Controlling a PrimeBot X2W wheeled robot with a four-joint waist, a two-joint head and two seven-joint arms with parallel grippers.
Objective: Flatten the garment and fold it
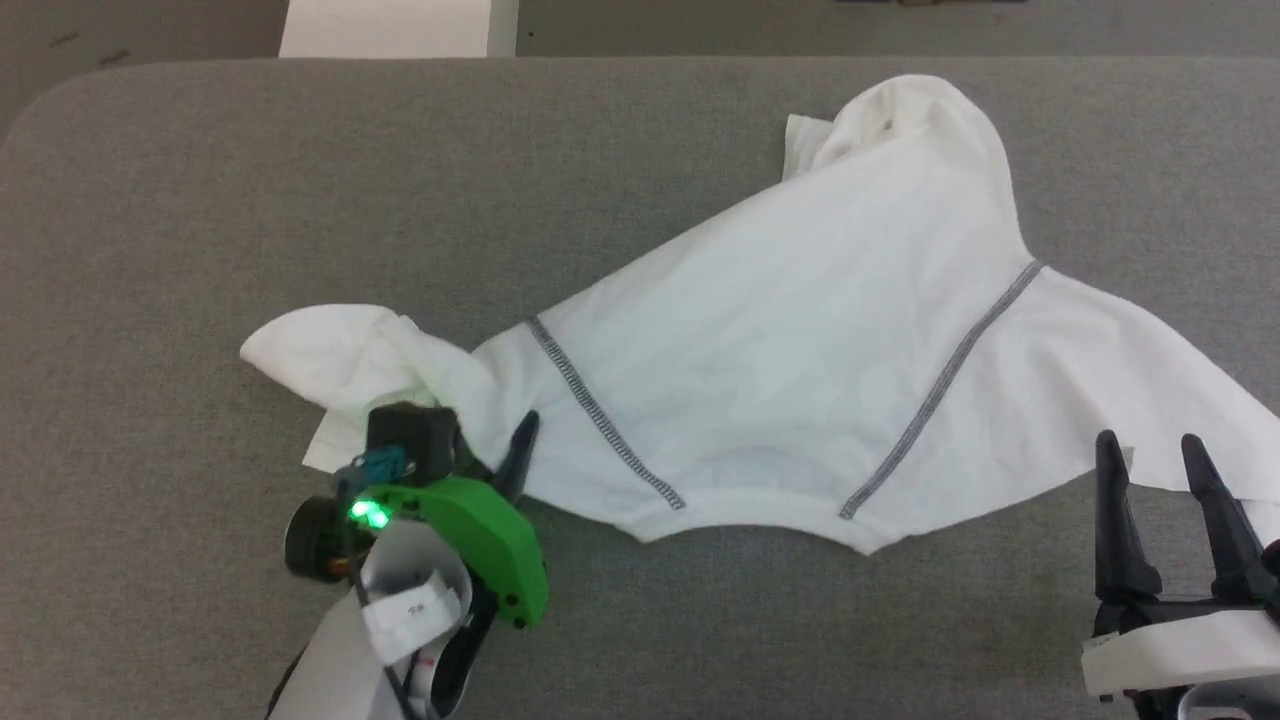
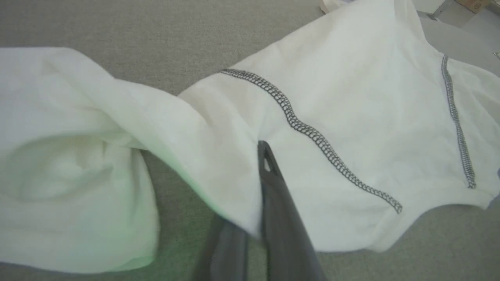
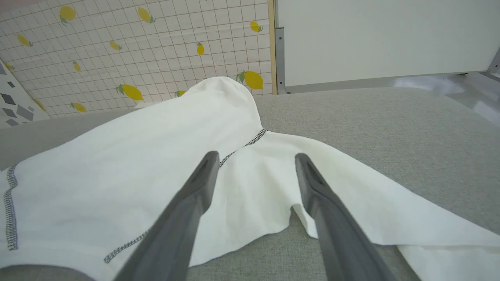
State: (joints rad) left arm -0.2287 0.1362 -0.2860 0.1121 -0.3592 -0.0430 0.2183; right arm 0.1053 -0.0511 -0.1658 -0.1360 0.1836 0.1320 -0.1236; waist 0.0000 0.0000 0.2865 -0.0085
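On grey table (image 1: 180, 220), garment (image 1: 800, 350) lay rumpled, centre to right, left sleeve (image 1: 330, 350) bunched. Left gripper (image 1: 512, 445) clamped on cloth by left shoulder seam (image 1: 600, 410); right gripper (image 1: 1150, 445) gaped wide above right sleeve (image 1: 1150, 370). Flattening seemingly just starting; folding undone.

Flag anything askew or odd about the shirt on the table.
The garment lies crooked and unflattened: its sleeve by the left gripper is bunched and doubled over itself, and the far end humps up.
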